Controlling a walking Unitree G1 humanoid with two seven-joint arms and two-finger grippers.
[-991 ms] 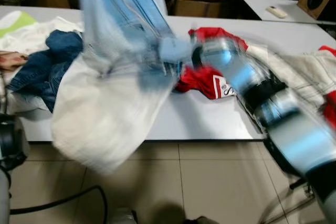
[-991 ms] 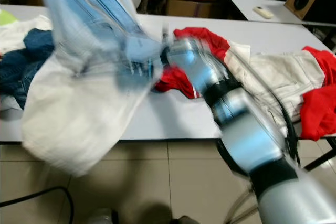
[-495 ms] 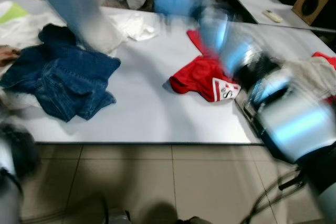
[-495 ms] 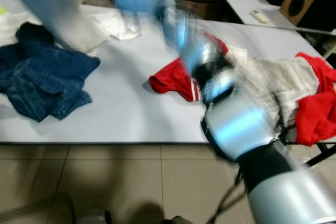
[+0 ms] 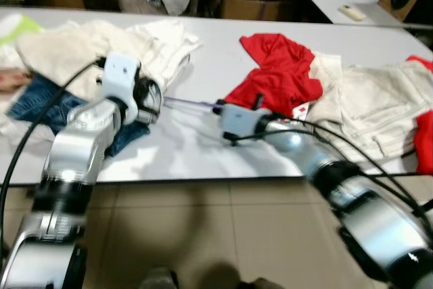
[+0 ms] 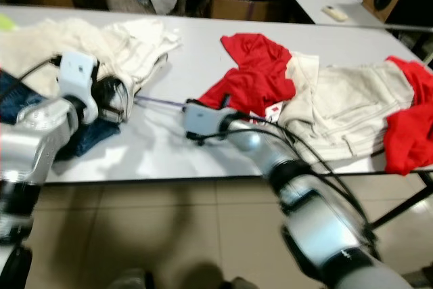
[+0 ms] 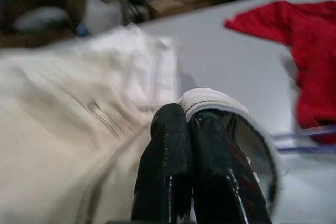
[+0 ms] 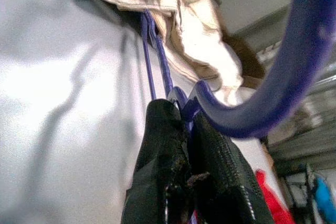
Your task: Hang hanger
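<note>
The right tool (image 8: 181, 124) is closed on the neck of a purple hanger (image 8: 283, 77), right where the hook meets the shoulders. That is a sensible hold: pinching just below the hook leaves the hook itself free to go over a rail, while the thin arms trail away from the fingers. In the head views the hanger's arms (image 5: 193, 105) lie low over the white counter (image 5: 203, 147), running from the right tool toward the cream trousers (image 5: 145, 49), and their far end slips under that cloth.

The left tool (image 7: 186, 129) is closed too, its two black fingers (image 7: 168, 145) pressed together on the hem of the cream trousers, where an opening of the fabric curls around the fingertips. My reading is that this arm steadies or spreads the garment so the hanger can be drawn out of it.

The hanger is slim plastic or coated wire in violet-blue, with a broad curved hook that looks thick close to the wrist camera and two narrow parallel bars beyond. It looks light and a little springy, and likely to twist if held only at one point.

A red shirt (image 5: 281, 72) and more pale trousers (image 5: 379, 106) lie to the right, dark denim (image 5: 54, 103) to the left.
</note>
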